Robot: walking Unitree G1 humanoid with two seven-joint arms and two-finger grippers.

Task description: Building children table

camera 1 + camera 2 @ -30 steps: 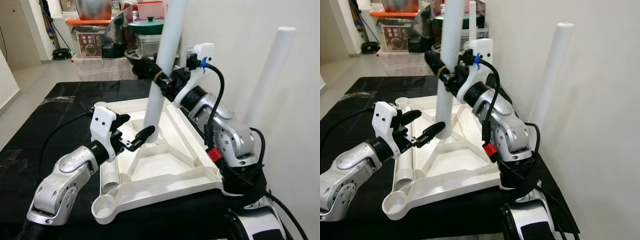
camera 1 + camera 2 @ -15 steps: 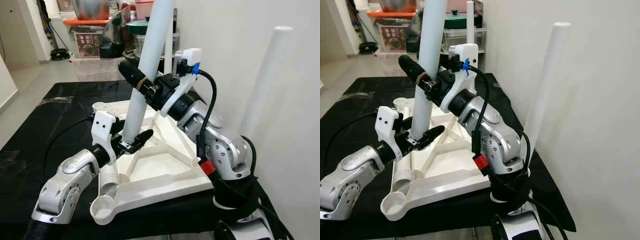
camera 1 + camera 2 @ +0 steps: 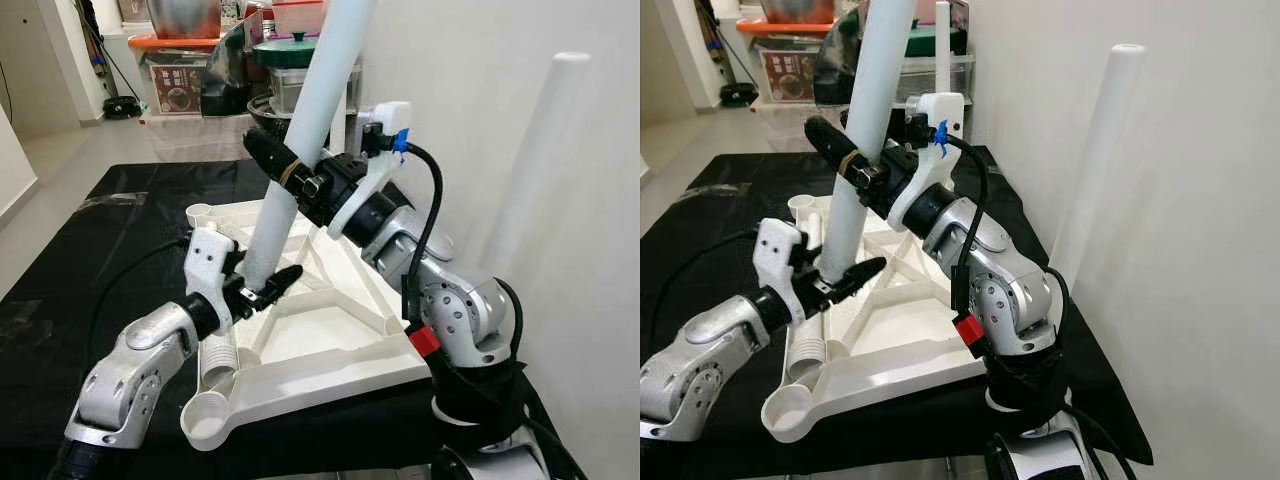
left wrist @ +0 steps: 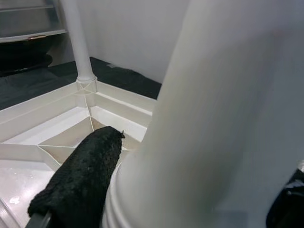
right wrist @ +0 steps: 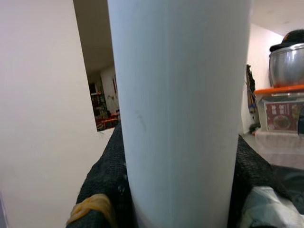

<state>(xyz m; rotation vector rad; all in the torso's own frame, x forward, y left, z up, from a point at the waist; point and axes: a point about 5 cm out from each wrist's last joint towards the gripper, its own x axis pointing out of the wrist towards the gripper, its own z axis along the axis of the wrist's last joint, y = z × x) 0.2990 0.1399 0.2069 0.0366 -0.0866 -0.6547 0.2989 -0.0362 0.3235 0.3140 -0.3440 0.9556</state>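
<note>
A white tabletop (image 3: 340, 345) lies upside down on the black-covered table (image 3: 90, 250). My right gripper (image 3: 288, 172) is shut on a thick white table leg (image 3: 315, 100) at mid-length, holding it tilted above the tabletop. The leg's ribbed lower end (image 4: 156, 180) sits between the fingers (image 4: 80, 175) of my left gripper (image 3: 262, 290), which is shut on it just above the tabletop's left part. A thin leg (image 3: 941, 45) stands upright in the far corner socket. Another leg (image 3: 218, 350) lies along the tabletop's left edge.
One more white leg (image 3: 540, 150) stands upright in the tabletop's near right corner. An open corner socket (image 3: 205, 418) faces up at the front left. Pots, a lidded box and bags (image 3: 200, 60) crowd the shelves behind the table.
The right gripper has swung the leg leftward, off the tabletop's middle. The leg's lower end now sits between the left gripper's fingers, which were open beside it before.
</note>
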